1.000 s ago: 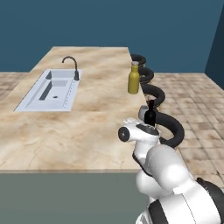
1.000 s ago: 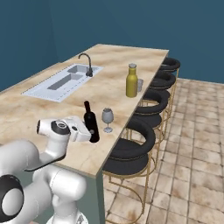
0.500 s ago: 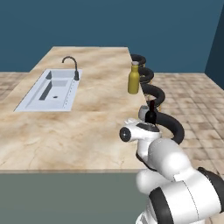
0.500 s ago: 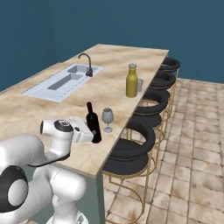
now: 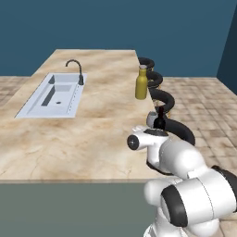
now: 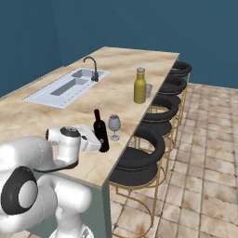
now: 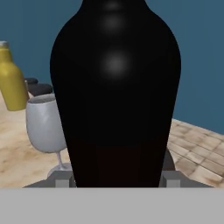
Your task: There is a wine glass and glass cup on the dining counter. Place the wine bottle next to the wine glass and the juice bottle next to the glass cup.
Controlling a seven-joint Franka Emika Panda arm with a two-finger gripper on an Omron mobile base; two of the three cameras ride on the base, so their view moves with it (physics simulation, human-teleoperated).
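Note:
The near-black wine bottle (image 6: 100, 132) is upright at the near end of the dining counter (image 6: 56, 111), just left of the wine glass (image 6: 114, 124). My gripper (image 6: 100, 145) is shut on the bottle's lower body. In the hand view the wine bottle (image 7: 116, 87) sits between my fingertips (image 7: 61, 179), with the wine glass (image 7: 43, 124) close on its left and the juice bottle (image 7: 12, 85) beyond. Farther along the counter edge, the yellow juice bottle (image 6: 139, 86) stands beside the small glass cup (image 6: 148, 89). From the left base camera, the wine bottle (image 5: 160, 119) top shows above my arm.
A pale sink (image 6: 65, 88) with a black faucet (image 6: 93, 65) is set into the counter's far-left side. Black stools (image 6: 139, 155) with gold legs line the counter's right edge. Bare marbled top (image 5: 83, 139) lies between the sink and the bottles.
My arm has carried the wine bottle slightly to the right, closer to the wine glass. The juice bottle and glass cup have not moved.

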